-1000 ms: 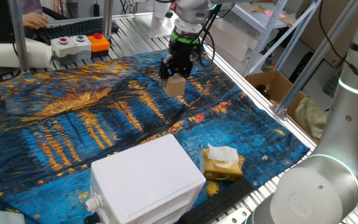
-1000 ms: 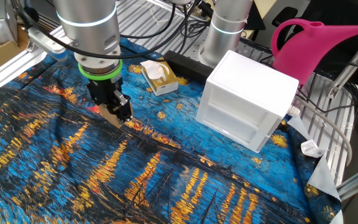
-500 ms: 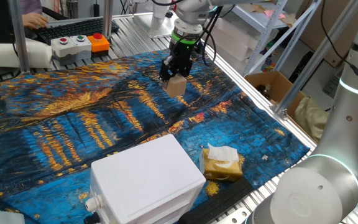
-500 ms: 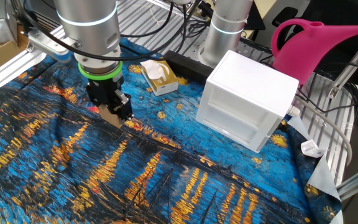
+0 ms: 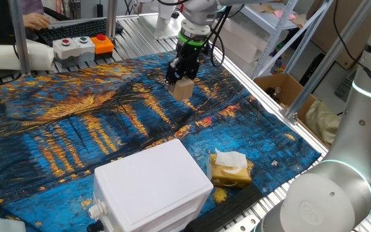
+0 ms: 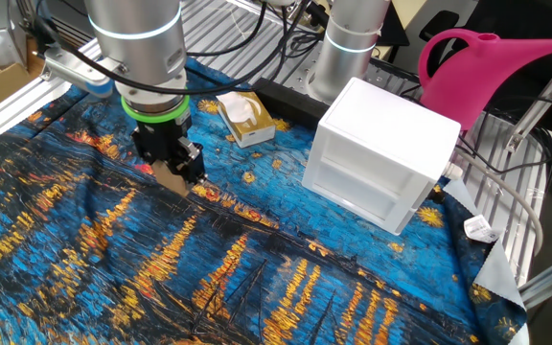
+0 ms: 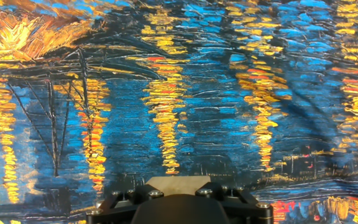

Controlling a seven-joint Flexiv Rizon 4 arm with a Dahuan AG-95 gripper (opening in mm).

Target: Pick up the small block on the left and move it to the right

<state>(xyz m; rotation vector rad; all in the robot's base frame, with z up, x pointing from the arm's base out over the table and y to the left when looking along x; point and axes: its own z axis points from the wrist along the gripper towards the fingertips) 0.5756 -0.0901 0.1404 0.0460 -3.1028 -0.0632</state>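
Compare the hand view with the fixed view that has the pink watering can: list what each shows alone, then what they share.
Only the hand view: a close look down along the claw body at the cloth ahead.

Only that fixed view: the pink watering can, the white box, the tissue packet and the arm's green ring.

Both: the small block held in the claw, and the blue-and-gold painted cloth.

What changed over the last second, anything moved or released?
The pincer with the small block clamped in it has not moved in either fixed view. No release: the pincer stays shut on the block. The white box, tissue packet and painted cloth are unchanged.
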